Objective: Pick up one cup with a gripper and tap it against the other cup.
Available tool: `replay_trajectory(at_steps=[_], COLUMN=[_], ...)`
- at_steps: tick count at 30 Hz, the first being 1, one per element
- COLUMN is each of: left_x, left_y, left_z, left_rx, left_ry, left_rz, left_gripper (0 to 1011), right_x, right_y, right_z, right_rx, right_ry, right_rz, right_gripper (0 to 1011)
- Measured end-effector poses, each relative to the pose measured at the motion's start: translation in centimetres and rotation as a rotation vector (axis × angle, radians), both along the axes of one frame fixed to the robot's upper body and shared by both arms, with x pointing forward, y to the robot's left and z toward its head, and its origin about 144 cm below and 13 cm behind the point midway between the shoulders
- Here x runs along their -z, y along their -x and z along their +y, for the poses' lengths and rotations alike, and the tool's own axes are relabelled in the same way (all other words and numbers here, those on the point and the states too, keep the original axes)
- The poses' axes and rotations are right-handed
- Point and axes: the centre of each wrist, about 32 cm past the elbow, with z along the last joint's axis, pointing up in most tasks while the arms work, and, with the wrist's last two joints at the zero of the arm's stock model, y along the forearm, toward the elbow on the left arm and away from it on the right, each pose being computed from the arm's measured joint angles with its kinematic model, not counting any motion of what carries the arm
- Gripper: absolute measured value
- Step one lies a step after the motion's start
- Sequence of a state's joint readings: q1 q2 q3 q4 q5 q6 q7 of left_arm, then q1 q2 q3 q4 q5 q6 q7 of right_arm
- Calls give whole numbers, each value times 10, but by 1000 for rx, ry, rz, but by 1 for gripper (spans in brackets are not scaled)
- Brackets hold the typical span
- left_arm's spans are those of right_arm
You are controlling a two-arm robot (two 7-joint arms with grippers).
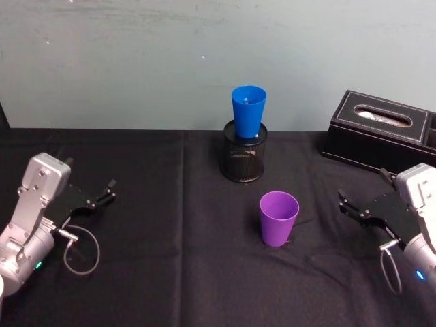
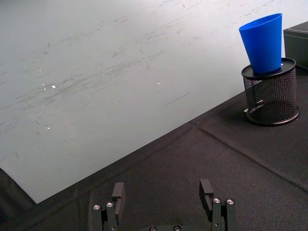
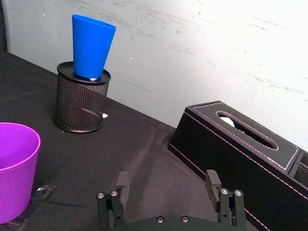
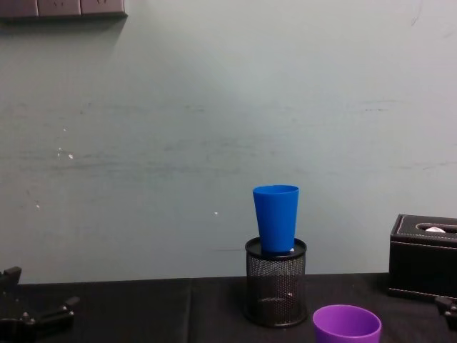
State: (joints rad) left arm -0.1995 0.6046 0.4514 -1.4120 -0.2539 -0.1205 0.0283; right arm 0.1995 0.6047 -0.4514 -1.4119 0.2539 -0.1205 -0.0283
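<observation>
Up at the right edge, a black tissue box [image 1: 378, 133] is sitting. Left gripper [image 2: 163, 190] and right gripper [image 3: 166, 180] are hovering at the lower corners, fingers spread, gripping nothing. Dead center, a mesh holder [image 1: 244, 160] is carrying the blue cup [image 1: 248, 109], and the purple cup [image 1: 278, 218] is standing just below.

- I see a pale grey-green wall [image 4: 214, 107] behind, scuffed and flecked with small white marks.
- The desk [image 1: 157, 286] is draped in black, creased along its seams.
- Dark panels [image 4: 61, 7] sit high on the wall, at my left.
</observation>
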Motion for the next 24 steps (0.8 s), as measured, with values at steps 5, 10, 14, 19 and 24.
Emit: replay_trajectory(at_steps=[5, 10, 14, 19, 24], left_x=[0, 0, 0, 0, 0], left_y=[0, 0, 0, 0, 0], left_z=[0, 0, 0, 0, 0], left_rx=[0, 0, 0, 0, 0], left_ry=[0, 0, 0, 0, 0], left_rz=[0, 0, 0, 0, 0], left_gripper=[1011, 1011, 1011, 1011, 1011], right_x=[0, 0, 0, 0, -1], right_y=[0, 0, 0, 0, 5], right_z=[0, 0, 0, 0, -1], right_rx=[0, 0, 0, 0, -25], right_ry=[0, 0, 0, -1, -29], right_rz=[0, 0, 0, 0, 2], right_gripper=[1000, 1000, 1000, 1000, 1000])
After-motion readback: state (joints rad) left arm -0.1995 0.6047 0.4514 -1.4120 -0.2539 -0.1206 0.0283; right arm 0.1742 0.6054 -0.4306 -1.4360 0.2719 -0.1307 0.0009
